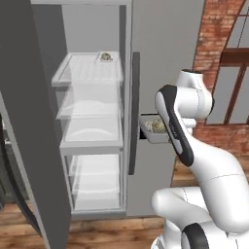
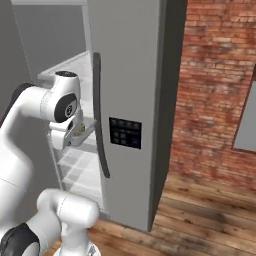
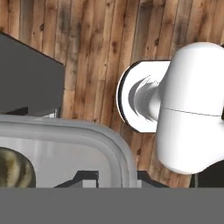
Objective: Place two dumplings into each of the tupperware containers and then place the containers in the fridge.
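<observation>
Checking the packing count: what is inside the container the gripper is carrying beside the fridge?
Tan dumplings sit inside the held container; the arm covers its right part, so the count is unclear. In the hand view one dumpling shows at the picture's edge.

The fridge is silver-grey steel with white inner shelves and a black dispenser panel. The tupperware container is pale grey; its dumplings are mottled tan-olive. The wall is red brick, the floor brown wood planks.
</observation>
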Motion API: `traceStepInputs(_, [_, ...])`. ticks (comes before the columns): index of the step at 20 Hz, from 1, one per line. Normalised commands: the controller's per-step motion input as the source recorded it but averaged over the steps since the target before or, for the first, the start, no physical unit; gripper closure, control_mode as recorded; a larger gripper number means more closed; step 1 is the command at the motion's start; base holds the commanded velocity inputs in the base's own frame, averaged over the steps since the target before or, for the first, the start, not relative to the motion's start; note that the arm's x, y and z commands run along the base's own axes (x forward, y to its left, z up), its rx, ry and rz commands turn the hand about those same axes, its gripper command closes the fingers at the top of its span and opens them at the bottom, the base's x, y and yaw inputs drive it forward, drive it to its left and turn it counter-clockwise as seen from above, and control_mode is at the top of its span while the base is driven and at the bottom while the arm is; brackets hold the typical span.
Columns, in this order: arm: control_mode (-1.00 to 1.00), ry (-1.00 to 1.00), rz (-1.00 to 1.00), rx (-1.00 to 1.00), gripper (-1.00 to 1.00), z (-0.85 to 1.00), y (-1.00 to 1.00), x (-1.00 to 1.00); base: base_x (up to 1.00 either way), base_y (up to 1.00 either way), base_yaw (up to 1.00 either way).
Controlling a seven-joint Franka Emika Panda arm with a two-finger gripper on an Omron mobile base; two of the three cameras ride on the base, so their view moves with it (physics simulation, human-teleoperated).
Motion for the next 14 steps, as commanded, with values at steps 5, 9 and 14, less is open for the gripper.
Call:
traceStepInputs(5, [1.0,0.0,0.0,0.0,1.0,0.0,0.0,0.0,0.27,0.47,-0.03])
traceStepInputs(9, [1.0,0.0,0.0,0.0,1.0,0.0,0.0,0.0,0.68,0.17,0.0])
traceStepInputs(14, [1.0,0.0,0.0,0.0,1.0,0.0,0.0,0.0,0.32,0.5,0.01])
